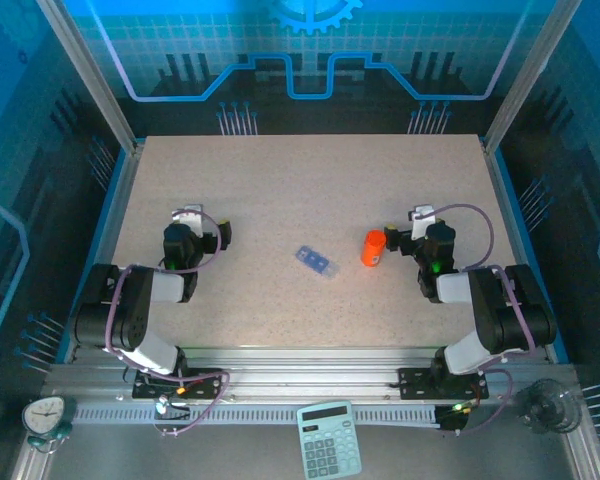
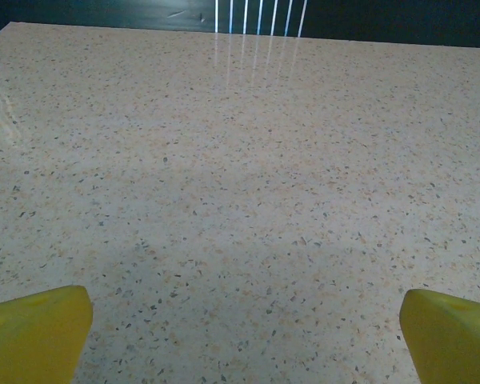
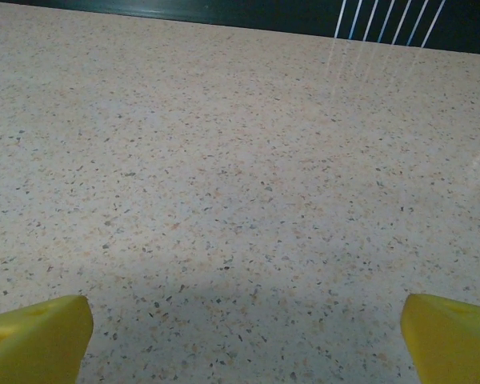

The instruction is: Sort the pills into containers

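Note:
A small translucent blue pill box point(image 1: 317, 261) lies flat near the middle of the table, its compartments in a row. An orange bottle point(image 1: 373, 247) with a round orange cap stands just right of it. My left gripper point(image 1: 218, 234) rests at the left, well away from the box. My right gripper point(image 1: 398, 240) sits close beside the orange bottle, on its right. In each wrist view the yellow fingertips point(image 2: 36, 332) point(image 3: 36, 336) stand wide apart over bare table, so both grippers are open and hold nothing. No loose pills can be made out.
The speckled beige table point(image 1: 300, 180) is bounded by metal posts and blue side walls. A calculator point(image 1: 329, 452) and a small clock point(image 1: 45, 415) lie on the rail below the arm bases.

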Tool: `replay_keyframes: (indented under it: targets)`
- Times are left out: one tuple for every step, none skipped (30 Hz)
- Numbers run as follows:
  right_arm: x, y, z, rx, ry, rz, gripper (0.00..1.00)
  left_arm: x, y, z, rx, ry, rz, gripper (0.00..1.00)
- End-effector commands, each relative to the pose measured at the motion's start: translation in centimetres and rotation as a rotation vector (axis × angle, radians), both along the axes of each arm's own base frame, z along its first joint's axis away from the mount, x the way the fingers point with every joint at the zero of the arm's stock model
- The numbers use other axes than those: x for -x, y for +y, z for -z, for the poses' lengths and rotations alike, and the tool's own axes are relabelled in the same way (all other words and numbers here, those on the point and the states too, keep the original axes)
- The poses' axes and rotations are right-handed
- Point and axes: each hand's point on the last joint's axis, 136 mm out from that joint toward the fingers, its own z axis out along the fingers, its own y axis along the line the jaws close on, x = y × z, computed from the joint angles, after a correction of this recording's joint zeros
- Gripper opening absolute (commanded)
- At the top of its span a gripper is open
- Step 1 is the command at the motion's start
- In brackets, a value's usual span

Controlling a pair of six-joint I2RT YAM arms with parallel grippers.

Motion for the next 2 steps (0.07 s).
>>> replay_keyframes:
  targets:
    - [-0.67, -0.04, -1.09, -0.001, -0.035, -0.007, 1.00, -0.34, 0.05, -0.42, 0.014, -0.013, 0.007, 0.99]
    - [-0.66, -0.04, -1.09, -0.002, -0.036, -0.007, 1.00, -0.34, 0.03, -0.48, 0.013, -0.017, 0.007, 0.99]
